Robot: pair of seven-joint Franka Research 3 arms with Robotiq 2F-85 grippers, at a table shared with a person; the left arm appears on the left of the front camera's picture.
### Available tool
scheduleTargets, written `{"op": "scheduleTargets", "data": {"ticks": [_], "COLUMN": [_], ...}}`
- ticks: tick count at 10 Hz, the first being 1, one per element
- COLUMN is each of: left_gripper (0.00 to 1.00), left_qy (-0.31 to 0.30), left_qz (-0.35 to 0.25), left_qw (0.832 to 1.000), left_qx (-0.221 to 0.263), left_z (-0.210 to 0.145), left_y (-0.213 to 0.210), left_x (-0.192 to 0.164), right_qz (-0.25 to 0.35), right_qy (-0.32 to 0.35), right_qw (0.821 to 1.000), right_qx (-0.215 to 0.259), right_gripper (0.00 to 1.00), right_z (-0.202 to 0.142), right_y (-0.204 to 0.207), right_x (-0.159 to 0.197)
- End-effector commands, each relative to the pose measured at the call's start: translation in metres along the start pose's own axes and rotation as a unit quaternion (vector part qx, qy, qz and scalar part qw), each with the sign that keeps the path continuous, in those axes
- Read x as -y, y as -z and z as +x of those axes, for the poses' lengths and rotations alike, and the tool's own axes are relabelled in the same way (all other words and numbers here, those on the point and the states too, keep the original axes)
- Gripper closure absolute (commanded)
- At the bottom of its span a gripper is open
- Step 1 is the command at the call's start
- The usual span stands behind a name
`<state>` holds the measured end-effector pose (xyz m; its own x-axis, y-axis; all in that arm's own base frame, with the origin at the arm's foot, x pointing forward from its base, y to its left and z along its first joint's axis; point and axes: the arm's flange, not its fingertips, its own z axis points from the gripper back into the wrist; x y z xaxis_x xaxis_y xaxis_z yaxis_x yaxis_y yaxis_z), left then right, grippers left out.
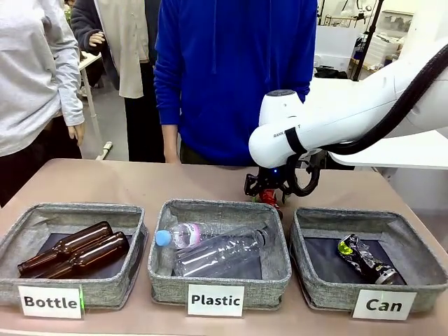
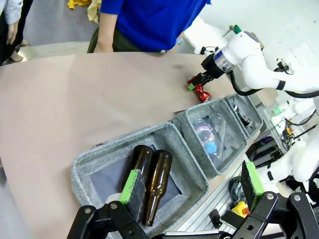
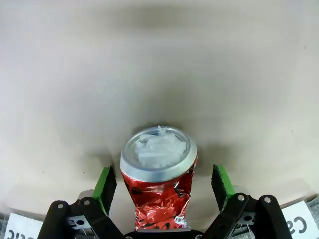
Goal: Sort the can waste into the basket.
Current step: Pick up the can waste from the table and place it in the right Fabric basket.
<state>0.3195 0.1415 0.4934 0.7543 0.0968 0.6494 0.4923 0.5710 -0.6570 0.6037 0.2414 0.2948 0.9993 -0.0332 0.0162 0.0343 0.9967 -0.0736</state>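
Nearest the front camera stand 3 grey baskets in a row: the "Bottle" basket (image 1: 73, 255) at 9 o'clock with 2 brown glass bottles (image 1: 73, 252), the "Plastic" basket (image 1: 219, 252) in the middle with clear plastic bottles (image 1: 213, 248), and the "Can" basket (image 1: 367, 259) at 3 o'clock. The silver-dark crushed can (image 1: 365, 259) with green print lies on that basket's dark floor.

Behind the gap between the Plastic and Can baskets, at 12 o'clock from it, the right gripper (image 1: 269, 192) hangs low over the table (image 1: 126, 182). In the right wrist view its green pads (image 3: 105, 181) stand apart on either side of the red crushed can (image 3: 158, 186), not touching it; the can lies on its side on the table between them, silver top facing the far edge.

The left gripper (image 2: 192, 191) hovers short of the Bottle basket, its fingers spread wide with nothing between them.

A person in a blue top (image 1: 234, 77) stands at the far edge, at 12 o'clock.
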Motion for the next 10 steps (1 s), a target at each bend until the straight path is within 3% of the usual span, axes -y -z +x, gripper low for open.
{"op": "scheduleTargets", "data": {"ticks": [1, 2, 3, 5, 6, 8, 10], "left_gripper": [0.0, 0.0, 0.0, 0.0, 0.0, 0.0, 0.0], "left_qy": [-0.005, -0.005, -0.005, -0.005, -0.005, -0.005, -0.005], "left_qz": [-0.002, -0.002, -0.002, -0.002, -0.002, -0.002, -0.002], "left_qw": [1.0, 1.0, 1.0, 1.0, 1.0, 1.0, 1.0], "left_qx": [0.008, 0.008, 0.008, 0.008, 0.008, 0.008, 0.008], "left_z": [0.002, 0.002, 0.002, 0.002, 0.002, 0.002, 0.002], "left_y": [-0.0007, -0.0007, -0.0007, -0.0007, -0.0007, -0.0007, -0.0007], "left_x": [0.0014, 0.0014, 0.0014, 0.0014, 0.0014, 0.0014, 0.0014], "right_qz": [-0.023, -0.019, -0.018, -0.026, -0.021, -0.021, -0.023], "right_qy": [0.011, 0.007, 0.005, 0.008, 0.006, 0.009, 0.017], "right_qw": [1.0, 1.0, 1.0, 0.999, 0.999, 0.999, 0.999], "right_qx": [-0.007, -0.014, -0.016, -0.02, -0.024, -0.027, -0.02], "right_gripper": [0.56, 0.57, 1.0, 1.0, 0.83, 1.0, 1.0], "right_z": [0.0083, 0.0091, 0.0093, 0.0086, 0.0079, 0.0068, 0.0061], "right_y": [0.0006, 0.0011, 0.002, 0.0031, 0.0045, 0.0054, -0.0007], "right_x": [-0.0068, -0.0071, -0.0076, -0.0077, -0.007, -0.0066, -0.0027]}}
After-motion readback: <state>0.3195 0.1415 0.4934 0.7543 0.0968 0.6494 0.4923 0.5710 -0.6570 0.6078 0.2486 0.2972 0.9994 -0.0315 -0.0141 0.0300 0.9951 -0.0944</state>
